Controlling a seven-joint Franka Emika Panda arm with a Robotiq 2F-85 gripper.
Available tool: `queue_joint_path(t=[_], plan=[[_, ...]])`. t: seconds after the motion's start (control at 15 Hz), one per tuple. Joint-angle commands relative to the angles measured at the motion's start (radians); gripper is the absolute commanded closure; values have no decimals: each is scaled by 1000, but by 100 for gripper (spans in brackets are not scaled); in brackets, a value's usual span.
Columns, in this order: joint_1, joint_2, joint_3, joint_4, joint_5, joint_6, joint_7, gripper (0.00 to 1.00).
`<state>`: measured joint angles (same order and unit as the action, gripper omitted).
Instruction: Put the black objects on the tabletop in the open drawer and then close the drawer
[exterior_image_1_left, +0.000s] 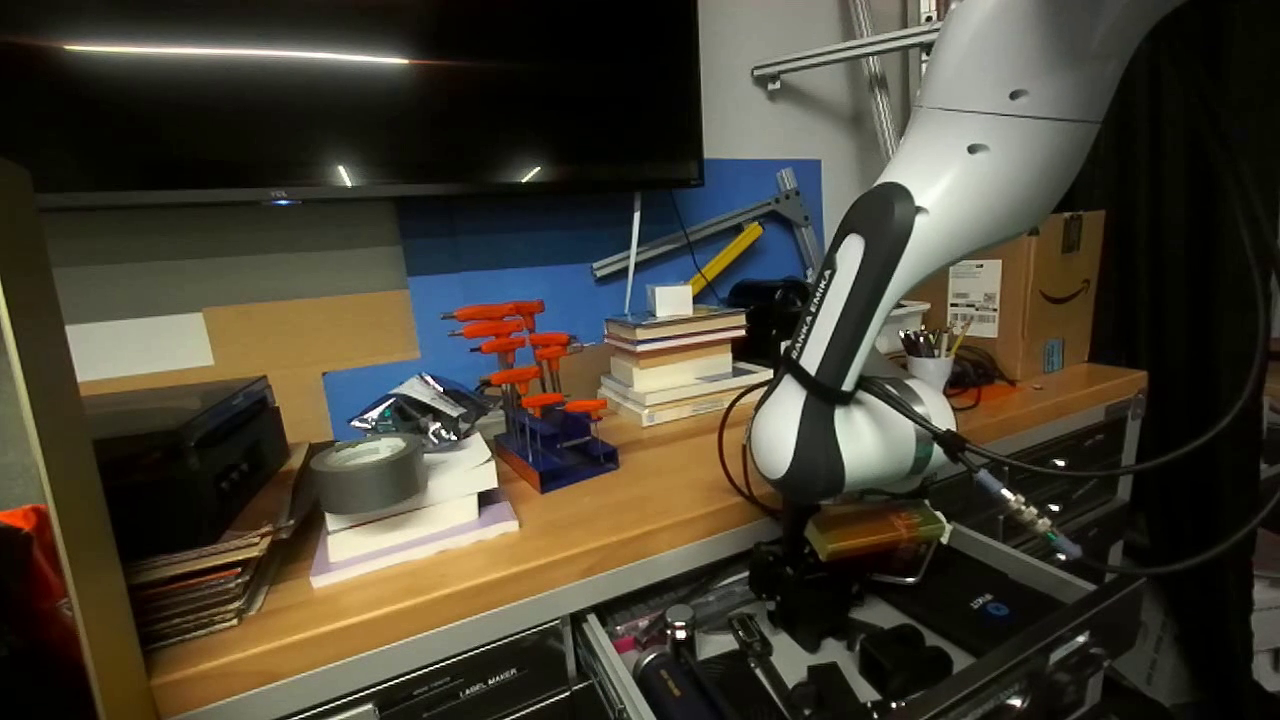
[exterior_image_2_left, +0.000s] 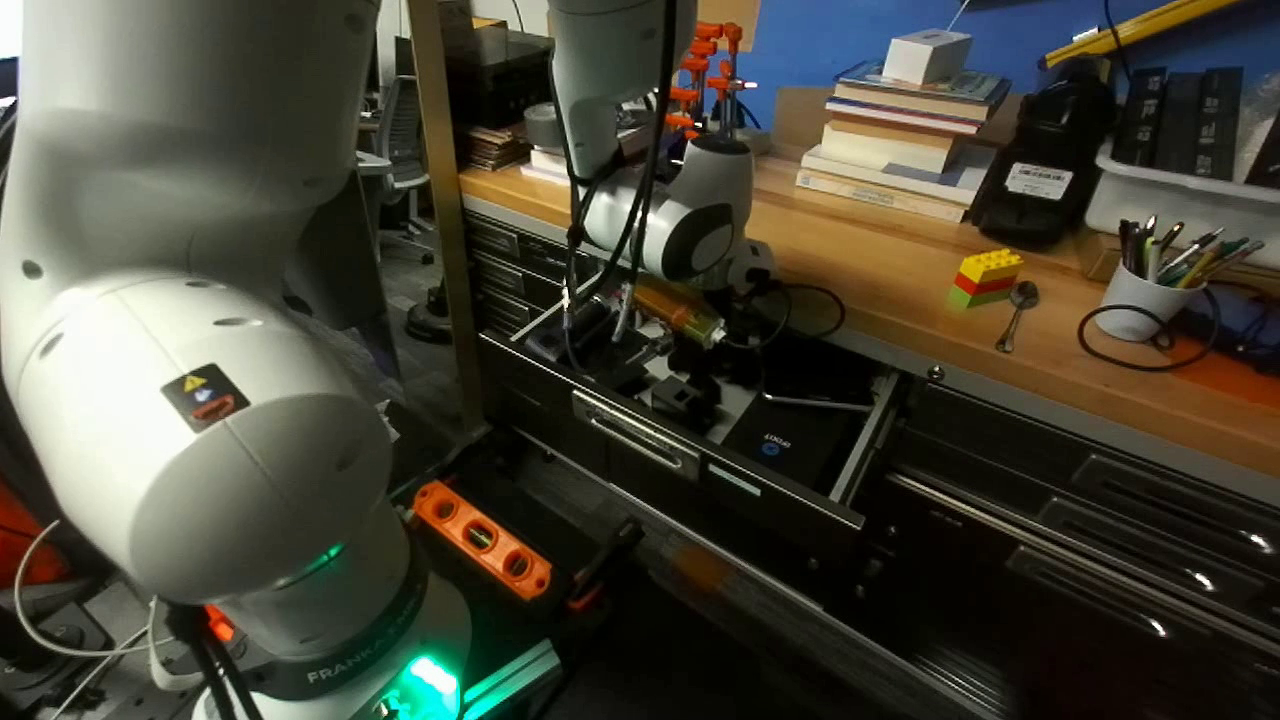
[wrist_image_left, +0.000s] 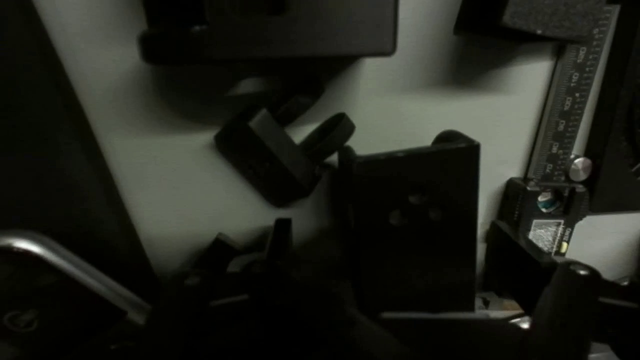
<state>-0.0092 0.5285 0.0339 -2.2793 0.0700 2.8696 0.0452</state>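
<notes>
Wrist view, left to right: a bent metal bar; a black piece with a loop; then my claw, fingers spread, a dimpled black block between them with a gap on its left; last a caliper, its scale legible here alone. These black objects are within the open drawer; whether the block rests on its floor I cannot tell. In both exterior views my claw is down in the drawer, too dark to judge its spread. An exterior view alone shows a silver packet and a front lettered LABEL MAKER. Likewise, in an exterior view only: an orange level, toy bricks on the wooden surface, a spoon just beside them.
</notes>
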Motion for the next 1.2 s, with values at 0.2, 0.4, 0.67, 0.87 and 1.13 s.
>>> queue_joint_path(t=[0.2,0.4,0.67,0.87,1.13], plan=[[139,-198,-141,-81,-44,-111,240,0],[221,-278,-253,-122,-153,-206,472,0],[216,-376,-282,-193,-258,-319,738,0],[173,-438,-262,-262,-294,-356,916,0],[112,-491,-234,-349,-273,-369,1100,0]])
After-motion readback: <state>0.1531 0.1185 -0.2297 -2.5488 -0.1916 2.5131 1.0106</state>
